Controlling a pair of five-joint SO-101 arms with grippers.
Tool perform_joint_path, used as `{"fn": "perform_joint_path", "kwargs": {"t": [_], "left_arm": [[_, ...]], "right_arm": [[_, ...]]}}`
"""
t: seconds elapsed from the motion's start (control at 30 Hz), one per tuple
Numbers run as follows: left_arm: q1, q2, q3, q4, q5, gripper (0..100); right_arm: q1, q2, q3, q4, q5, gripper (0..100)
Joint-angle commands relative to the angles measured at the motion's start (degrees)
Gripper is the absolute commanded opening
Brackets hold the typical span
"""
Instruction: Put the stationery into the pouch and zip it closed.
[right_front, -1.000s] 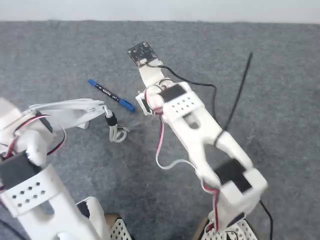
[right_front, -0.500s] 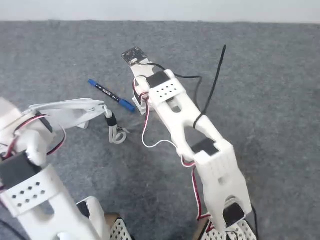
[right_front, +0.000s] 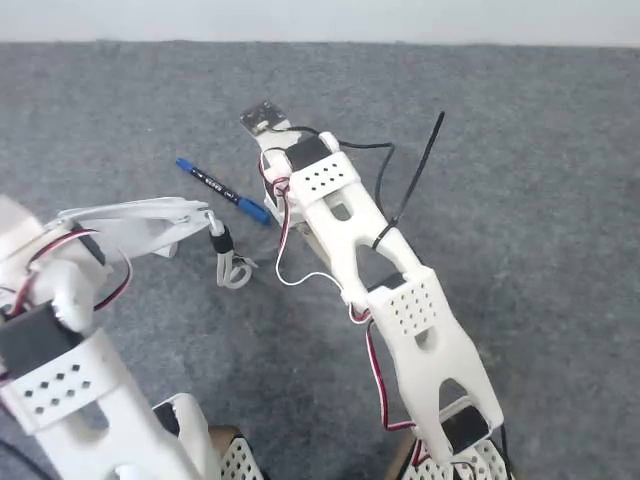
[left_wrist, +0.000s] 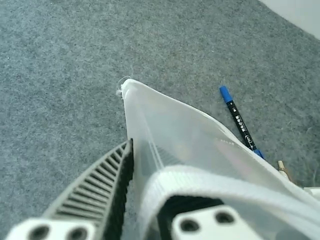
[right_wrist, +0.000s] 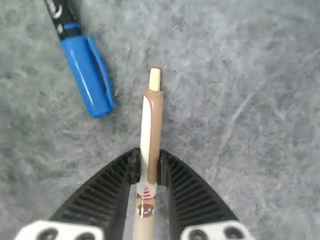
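Note:
My left gripper (left_wrist: 136, 150) is shut on the edge of the translucent white pouch (left_wrist: 195, 145), holding it well above the carpet. In the high view the pouch (right_front: 135, 225) sits at the left, and its white zip cord (right_front: 235, 268) trails to the right. A blue pen (right_front: 222, 190) lies on the carpet beyond the pouch. My right gripper (right_wrist: 148, 156) is shut on a beige and brown pen (right_wrist: 150, 115), low over the carpet and right beside the blue pen's cap (right_wrist: 89, 75). The right arm (right_front: 340, 205) covers this gripper from above.
Grey carpet (right_front: 520, 200) stretches open to the right and far side. A black cable (right_front: 420, 170) arcs off the right arm. Both arm bases (right_front: 230, 455) stand at the near edge.
The right arm has lowered its wrist close to the blue pen's cap. The left arm and the pouch have stayed put.

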Motion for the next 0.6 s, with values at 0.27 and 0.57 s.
{"fn": "perform_joint_path", "kwargs": {"t": [0.27, 0.57], "left_arm": [[0.0, -1.0, -1.2, -1.8, 0.6, 1], [0.0, -1.0, -1.2, -1.7, 0.6, 1]], "right_arm": [[-1.1, 6.5, -15.6, 6.8, 4.0, 1.2], [-1.2, 7.0, -16.5, 8.7, 4.0, 7.1]]}}
